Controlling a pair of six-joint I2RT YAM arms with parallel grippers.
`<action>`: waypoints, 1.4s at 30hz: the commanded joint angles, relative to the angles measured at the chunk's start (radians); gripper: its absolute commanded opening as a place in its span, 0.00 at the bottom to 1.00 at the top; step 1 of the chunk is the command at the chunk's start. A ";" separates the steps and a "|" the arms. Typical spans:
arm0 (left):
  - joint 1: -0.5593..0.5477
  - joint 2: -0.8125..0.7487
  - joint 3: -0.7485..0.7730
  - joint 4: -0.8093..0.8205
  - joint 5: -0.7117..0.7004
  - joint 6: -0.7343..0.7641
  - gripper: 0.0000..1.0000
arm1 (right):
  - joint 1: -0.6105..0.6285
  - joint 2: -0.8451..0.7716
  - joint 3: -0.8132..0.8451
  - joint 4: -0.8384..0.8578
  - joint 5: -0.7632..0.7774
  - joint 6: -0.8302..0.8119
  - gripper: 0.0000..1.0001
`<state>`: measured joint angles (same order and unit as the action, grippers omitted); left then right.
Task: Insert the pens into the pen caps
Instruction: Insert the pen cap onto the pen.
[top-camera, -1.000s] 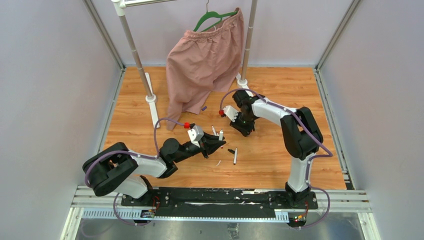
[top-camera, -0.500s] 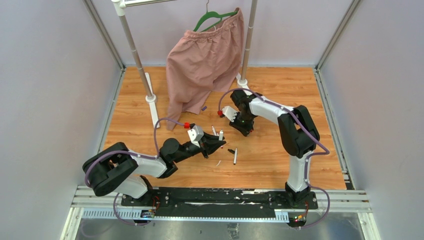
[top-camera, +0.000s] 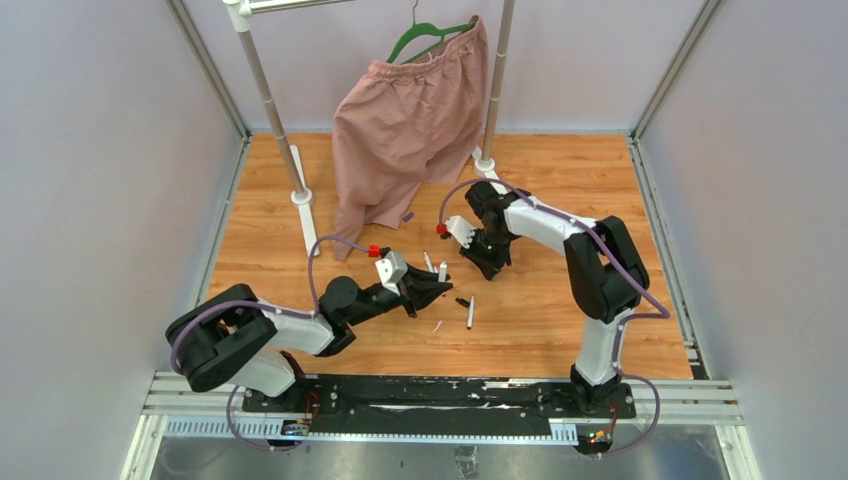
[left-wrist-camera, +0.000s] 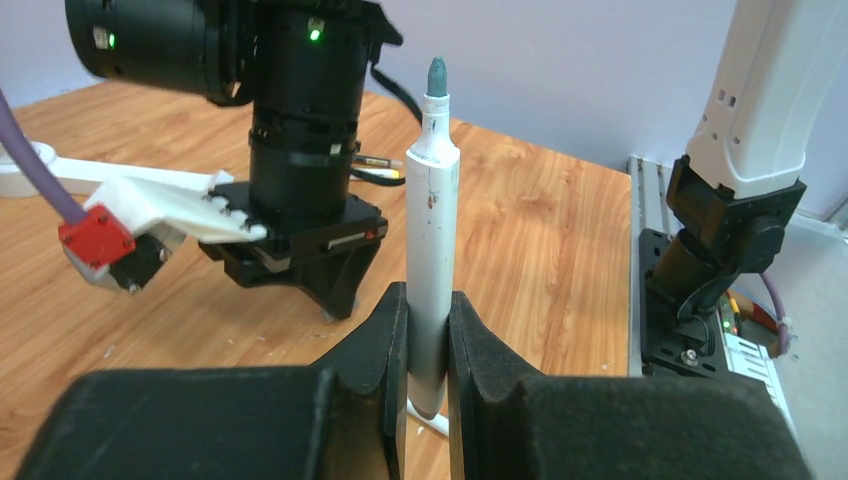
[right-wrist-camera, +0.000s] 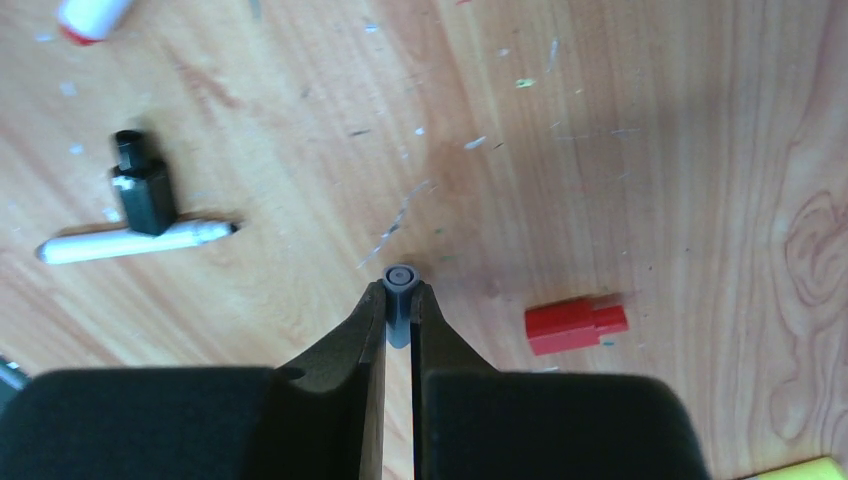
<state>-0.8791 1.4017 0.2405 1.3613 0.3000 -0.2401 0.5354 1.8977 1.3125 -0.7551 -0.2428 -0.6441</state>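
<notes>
Left wrist, L pincer (left-wrist-camera: 428, 302) holds pen (left-wrist-camera: 432, 190), R pincer (right-wrist-camera: 399, 300) prob. cap (right-wrist-camera: 400, 276)

White pen (left-wrist-camera: 432, 230) upright, teal tip up; grey cap (right-wrist-camera: 400, 283) clamped end-on

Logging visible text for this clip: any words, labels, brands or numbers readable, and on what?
None can be read.
On the white pen in the left gripper: only dark specks, no print.
On the grey cap in the right gripper and the red cap beside it: nothing.
</notes>
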 joint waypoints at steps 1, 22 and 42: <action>0.003 0.015 -0.002 0.044 0.026 -0.006 0.00 | -0.031 -0.140 -0.036 0.008 -0.130 0.004 0.00; 0.005 0.160 0.398 0.090 0.305 -0.254 0.00 | -0.286 -0.693 0.102 0.382 -0.887 0.435 0.00; 0.009 0.272 0.421 0.146 0.130 -0.413 0.00 | -0.407 -0.725 -0.314 1.530 -0.968 1.478 0.00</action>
<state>-0.8734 1.6413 0.6521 1.4963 0.4885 -0.6369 0.1364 1.2007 1.0222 0.6235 -1.1980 0.7155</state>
